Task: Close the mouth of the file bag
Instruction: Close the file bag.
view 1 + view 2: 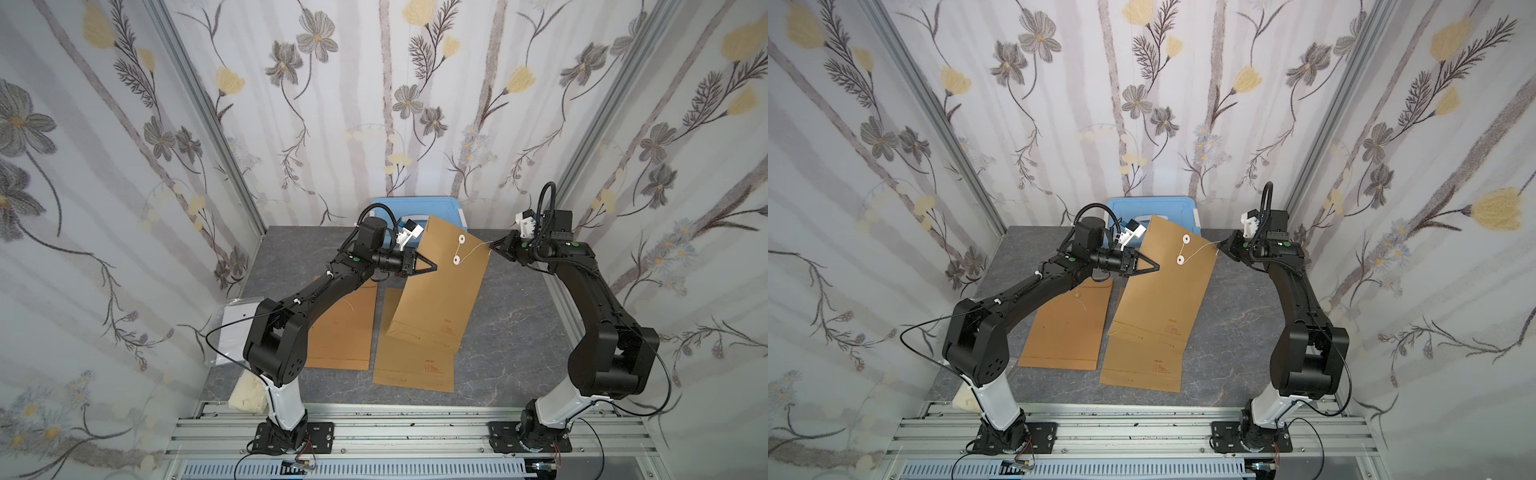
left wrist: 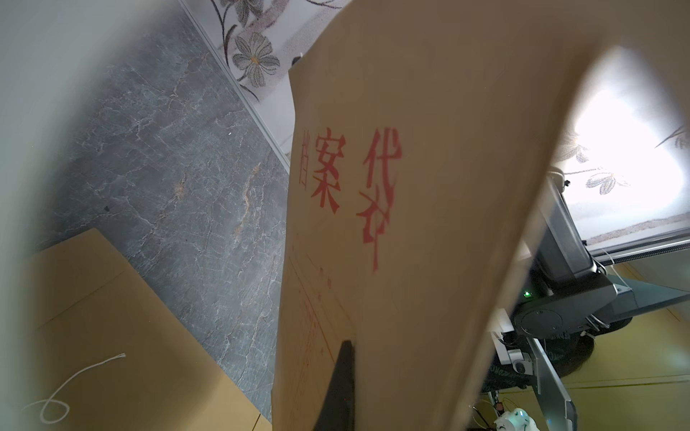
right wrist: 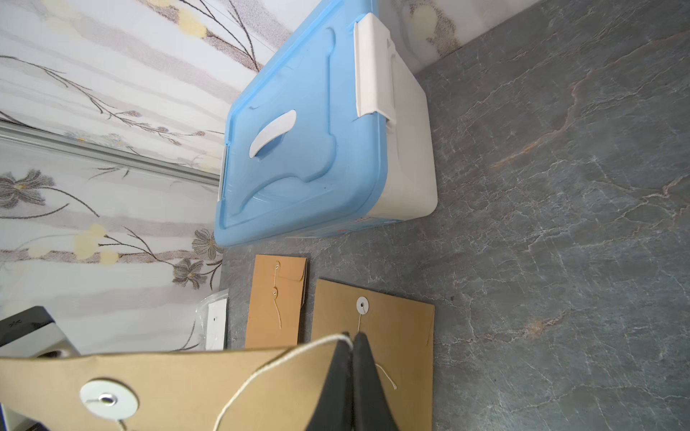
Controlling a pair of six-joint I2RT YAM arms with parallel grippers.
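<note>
A brown paper file bag [image 1: 440, 291] [image 1: 1163, 291] is lifted at its mouth end, its bottom resting on a flat bag on the table. My left gripper [image 1: 434, 268] [image 1: 1156, 268] is shut on the bag's left edge; in the left wrist view one dark finger [image 2: 341, 384] lies against the bag [image 2: 410, 186], which has red print. Two white discs [image 1: 461, 239] [image 1: 456, 260] sit near the mouth. A white string [image 1: 476, 251] [image 3: 261, 369] runs from the discs, one disc [image 3: 108, 399] close by, to my right gripper [image 1: 492, 246] [image 1: 1219, 246] [image 3: 351, 336], shut on it.
A blue-lidded white box [image 1: 415, 208] [image 3: 306, 149] stands at the back of the grey marble table [image 1: 519, 332]. Two more brown file bags [image 1: 345, 328] [image 1: 415, 370] lie flat on it. A clear plastic packet [image 1: 235, 328] and a cream lump [image 1: 249, 395] sit at the left.
</note>
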